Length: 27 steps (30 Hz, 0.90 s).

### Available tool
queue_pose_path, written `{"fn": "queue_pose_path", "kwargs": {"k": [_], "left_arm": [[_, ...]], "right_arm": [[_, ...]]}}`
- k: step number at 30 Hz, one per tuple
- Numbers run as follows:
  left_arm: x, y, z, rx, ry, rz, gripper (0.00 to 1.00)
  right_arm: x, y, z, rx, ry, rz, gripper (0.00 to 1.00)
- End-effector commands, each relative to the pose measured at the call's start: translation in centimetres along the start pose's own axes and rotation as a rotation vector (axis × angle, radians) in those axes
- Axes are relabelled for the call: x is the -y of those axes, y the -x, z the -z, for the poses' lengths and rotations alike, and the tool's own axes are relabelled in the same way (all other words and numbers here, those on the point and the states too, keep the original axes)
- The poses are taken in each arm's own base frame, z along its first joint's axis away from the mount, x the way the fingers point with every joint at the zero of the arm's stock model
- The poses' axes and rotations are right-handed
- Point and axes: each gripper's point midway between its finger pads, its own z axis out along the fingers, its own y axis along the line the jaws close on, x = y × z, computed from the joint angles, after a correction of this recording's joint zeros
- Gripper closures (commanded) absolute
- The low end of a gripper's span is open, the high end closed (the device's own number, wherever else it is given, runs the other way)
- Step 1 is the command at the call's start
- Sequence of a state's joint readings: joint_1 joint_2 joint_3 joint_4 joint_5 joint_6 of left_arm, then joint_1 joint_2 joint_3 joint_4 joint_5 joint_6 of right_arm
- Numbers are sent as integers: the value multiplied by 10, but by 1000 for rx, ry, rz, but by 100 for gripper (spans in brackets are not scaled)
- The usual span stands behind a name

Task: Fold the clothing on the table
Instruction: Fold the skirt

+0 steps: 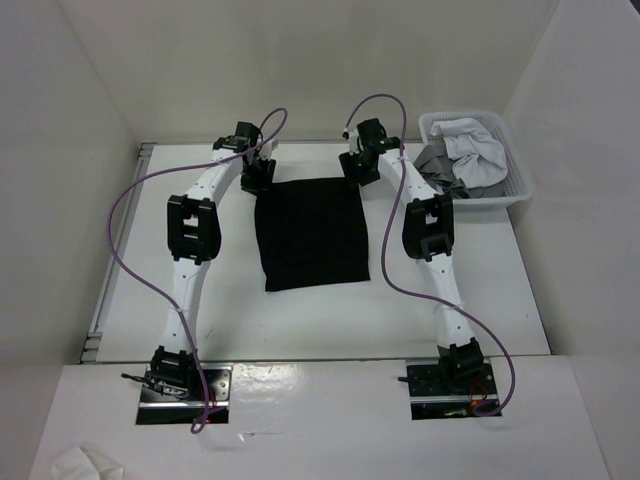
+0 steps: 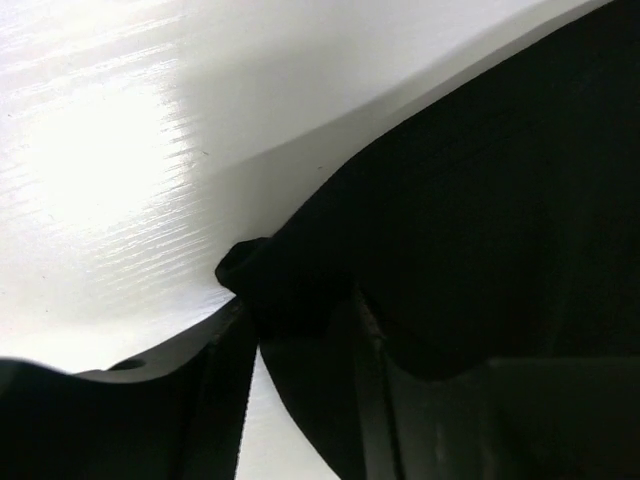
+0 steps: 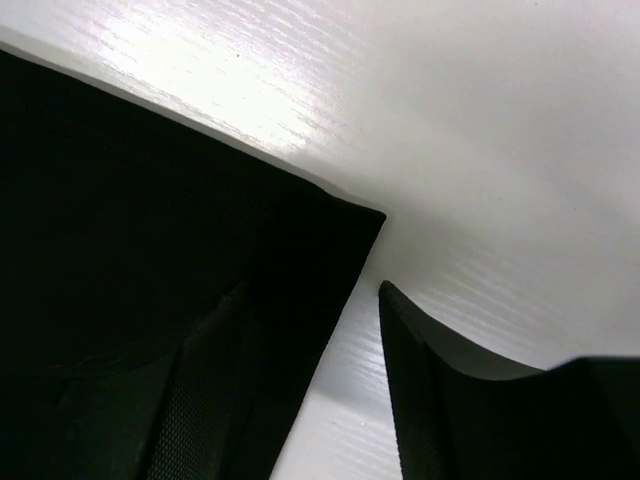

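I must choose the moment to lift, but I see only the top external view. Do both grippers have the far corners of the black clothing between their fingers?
Observer: Right wrist view: the right gripper is open. One finger shows against the clothing, the other against the bare table; the corner's edge runs between them.
Operator: And the left side?
Observer: Left wrist view: the left gripper straddles its corner, which is bunched into a lump. Whether it pinches, I cannot tell.
Operator: Is the right corner bunched too?
Observer: No, it lies flat and sharp on the table.
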<state>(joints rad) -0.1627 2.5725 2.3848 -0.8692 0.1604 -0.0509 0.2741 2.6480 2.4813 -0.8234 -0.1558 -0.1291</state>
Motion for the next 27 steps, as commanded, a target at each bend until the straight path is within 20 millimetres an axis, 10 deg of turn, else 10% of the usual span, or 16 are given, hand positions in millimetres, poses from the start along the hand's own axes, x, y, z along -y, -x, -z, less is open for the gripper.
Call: {"fn": "queue_pose_path", "kwargs": {"k": [1, 13, 18, 27], "left_arm": [[3, -8, -11, -32, -35, -10, 53], [13, -10, -4, -42, -95, -54, 73], [15, -8, 3, -32, -104, -67, 90], [-5, 15, 48, 51, -71, -73, 100]], "right_arm": [[1, 0, -6, -2, 16, 0, 44], [-17, 4, -17, 12, 74, 17, 72], [-19, 2, -17, 2, 85, 15, 100], [-17, 34, 26, 77, 73, 42, 100]]}}
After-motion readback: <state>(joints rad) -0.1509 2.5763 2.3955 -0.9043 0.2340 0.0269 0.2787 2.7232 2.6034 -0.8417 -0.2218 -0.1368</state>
